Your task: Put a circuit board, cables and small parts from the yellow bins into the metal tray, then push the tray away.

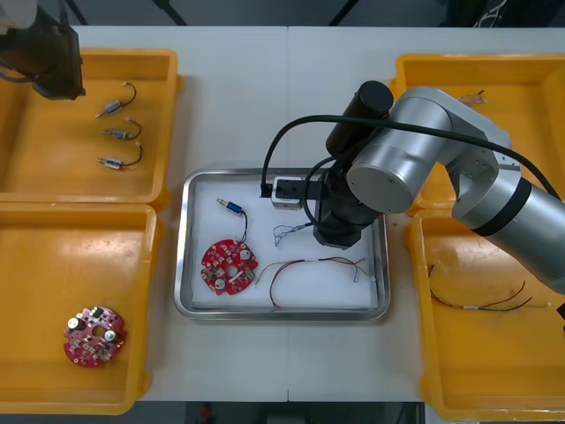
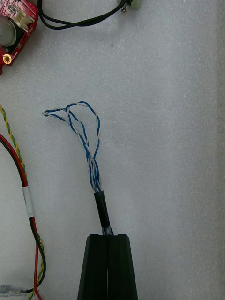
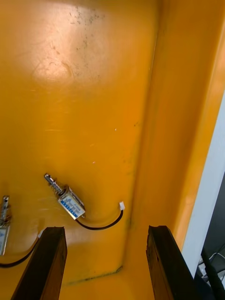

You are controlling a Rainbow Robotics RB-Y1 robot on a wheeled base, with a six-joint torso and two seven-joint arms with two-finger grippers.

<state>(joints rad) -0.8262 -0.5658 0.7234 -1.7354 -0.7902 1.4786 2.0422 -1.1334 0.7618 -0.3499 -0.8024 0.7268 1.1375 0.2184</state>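
Note:
The metal tray [image 1: 196,300], white inside, holds a round red circuit board [image 1: 229,265], a small metal part [image 1: 231,208] on a black cable, a red and yellow cable [image 1: 309,268] and a twisted blue and white cable [image 1: 288,232]. My right gripper [image 1: 328,231] is low over the tray's middle. In the right wrist view this gripper [image 2: 108,236] is shut on the wires beside the black sleeve of the blue and white cable [image 2: 89,140], which lies looped on the white floor. My left gripper [image 3: 108,262] stands open above the far left yellow bin [image 1: 53,150], a small metal part [image 3: 68,202] just beyond its fingers.
Three small metal parts [image 1: 119,132] lie in the far left bin. The near left bin [image 1: 44,265] holds another red circuit board [image 1: 93,336]. Red and yellow cables [image 1: 481,305] lie in the near right bin [image 1: 494,371], and a thin cable [image 1: 472,95] lies in the far right bin [image 1: 433,88].

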